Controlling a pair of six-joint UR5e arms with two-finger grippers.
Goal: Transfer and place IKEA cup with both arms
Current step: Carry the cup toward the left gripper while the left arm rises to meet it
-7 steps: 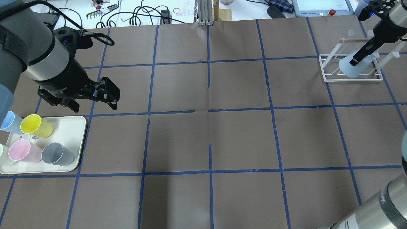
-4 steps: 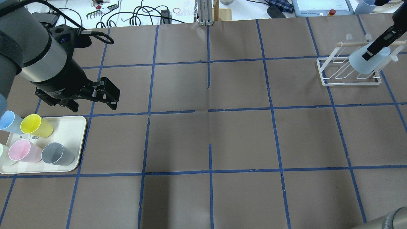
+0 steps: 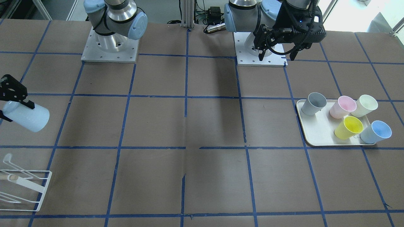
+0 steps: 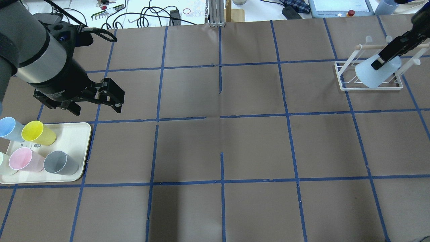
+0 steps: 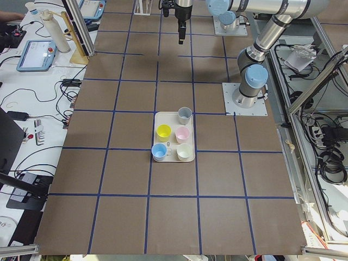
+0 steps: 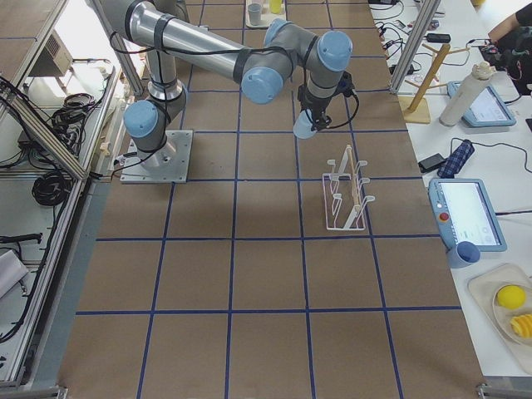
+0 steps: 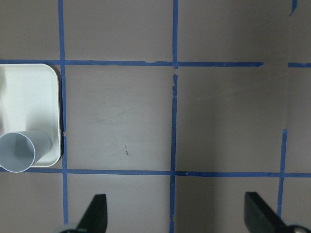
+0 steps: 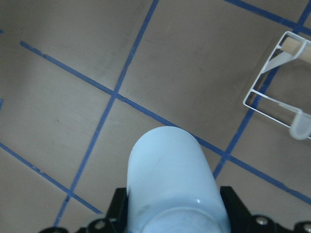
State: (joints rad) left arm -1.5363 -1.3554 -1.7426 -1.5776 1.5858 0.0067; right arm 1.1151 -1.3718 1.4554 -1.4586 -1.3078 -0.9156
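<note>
My right gripper (image 4: 386,59) is shut on the pale-blue IKEA cup (image 4: 372,76) near its rim. It holds the cup tilted in the air, closed bottom pointing away from the wrist. The cup also shows in the front view (image 3: 28,117) and the right wrist view (image 8: 170,179). In the right side view the cup (image 6: 304,125) hangs apart from the white wire rack (image 6: 347,195), on the robot's side of it. My left gripper (image 4: 96,109) is open and empty above the table, just behind the tray; its fingers (image 7: 97,216) frame bare paper.
A cream tray (image 4: 75,134) at the left holds a second blue cup (image 4: 8,127), a yellow (image 4: 37,132), a pink (image 4: 22,159), a grey (image 4: 60,163) and a whitish cup (image 3: 365,105). Cables and tools lie beyond the table's far edge.
My right gripper lifted the cup and drew it back toward me. My left gripper stayed about where it was.
</note>
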